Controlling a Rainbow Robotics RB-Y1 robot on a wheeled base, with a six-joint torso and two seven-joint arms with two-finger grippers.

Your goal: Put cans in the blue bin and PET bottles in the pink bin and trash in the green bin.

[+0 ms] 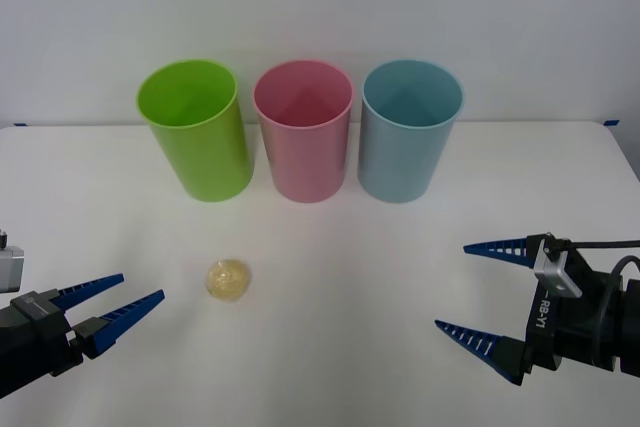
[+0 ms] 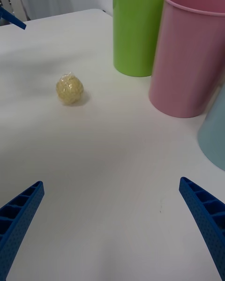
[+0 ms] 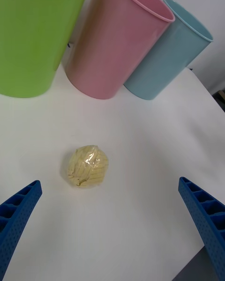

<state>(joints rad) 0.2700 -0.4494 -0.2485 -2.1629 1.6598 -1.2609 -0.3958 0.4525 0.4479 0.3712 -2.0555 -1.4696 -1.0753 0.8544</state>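
Note:
Three bins stand in a row at the back of the table: the green bin [image 1: 195, 132] on the left, the pink bin [image 1: 303, 132] in the middle, the blue bin [image 1: 410, 132] on the right. The trash [image 1: 228, 279], a small pale-yellow crinkled ball, lies in front of the green bin. My left gripper [image 1: 142, 286] is open just left of the ball, pointing at it; the ball [image 3: 87, 166] lies a little ahead of the fingers. My right gripper [image 1: 452, 286] is open at the front right, far from the ball [image 2: 70, 89]. Cans and PET bottles are out of view.
The white table [image 1: 330, 367] runs back to a plain white wall behind the bins. A small blue tape mark [image 1: 611, 123] sits at the table's far right corner. There is open surface between my two grippers and in front of the pink and blue bins.

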